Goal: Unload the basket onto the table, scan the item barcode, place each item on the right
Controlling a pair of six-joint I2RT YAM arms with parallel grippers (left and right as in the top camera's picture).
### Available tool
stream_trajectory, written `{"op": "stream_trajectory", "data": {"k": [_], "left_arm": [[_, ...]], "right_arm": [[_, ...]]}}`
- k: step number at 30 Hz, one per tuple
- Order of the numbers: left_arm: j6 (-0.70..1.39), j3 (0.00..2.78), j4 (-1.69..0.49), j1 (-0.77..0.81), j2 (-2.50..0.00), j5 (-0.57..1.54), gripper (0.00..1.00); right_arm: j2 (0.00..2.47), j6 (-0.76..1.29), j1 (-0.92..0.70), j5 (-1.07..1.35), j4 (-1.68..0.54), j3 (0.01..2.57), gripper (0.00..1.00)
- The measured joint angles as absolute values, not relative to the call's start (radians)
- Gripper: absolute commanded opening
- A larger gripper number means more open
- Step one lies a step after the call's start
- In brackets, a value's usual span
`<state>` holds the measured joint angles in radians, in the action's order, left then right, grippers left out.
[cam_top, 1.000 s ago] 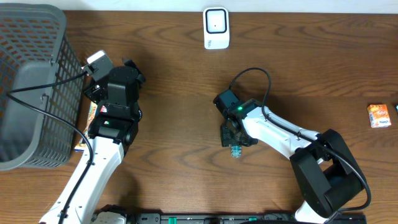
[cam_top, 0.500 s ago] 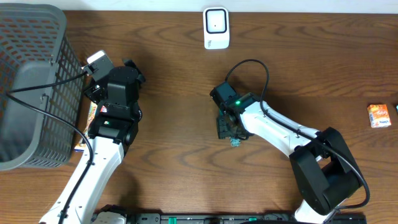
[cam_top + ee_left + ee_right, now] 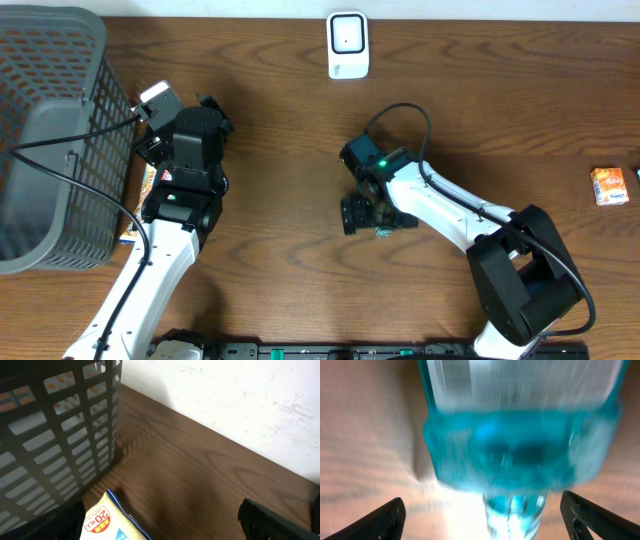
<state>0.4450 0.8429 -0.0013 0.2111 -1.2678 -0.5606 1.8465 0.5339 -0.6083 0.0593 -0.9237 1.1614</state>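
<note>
My right fingers [image 3: 375, 522] are wide apart round the bottle [image 3: 520, 450] in the middle of the table [image 3: 280, 150]. My left fingers [image 3: 280, 520] are apart too, empty. I think this is the grab step: next squeeze it and lift it to the far scanner [image 3: 348, 45]

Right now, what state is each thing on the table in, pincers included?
Left pincer: open, empty.
Right pincer: open around the bottle, not gripping.
Bottle: clear with blue, loose between the right pincer's fingers; blurred close up.
Barcode scanner: at the table's far edge, nothing in front of it.
Basket: upright, far left.
Snack packet: flat on the table beside the basket.
Orange carton: flat, far right, untouched.
</note>
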Motion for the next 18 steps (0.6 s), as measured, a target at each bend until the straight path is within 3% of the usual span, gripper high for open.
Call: {"op": "stream_trajectory", "data": {"k": [7, 13, 18], "left_arm": [[0.445, 0.843, -0.004, 0.211, -1.268, -0.561, 0.98], [0.445, 0.843, -0.017, 0.211, -1.268, -0.561, 0.98], [0.445, 0.843, -0.02, 0.211, -1.268, -0.561, 0.98]], "right_arm": [[1.847, 0.569, -0.6, 0.086, -0.987, 1.162, 0.83], [1.847, 0.58, -0.583, -0.031, -0.949, 1.16, 0.69], [1.846, 0.581, -0.576, -0.047, -0.843, 1.1, 0.52]]}}
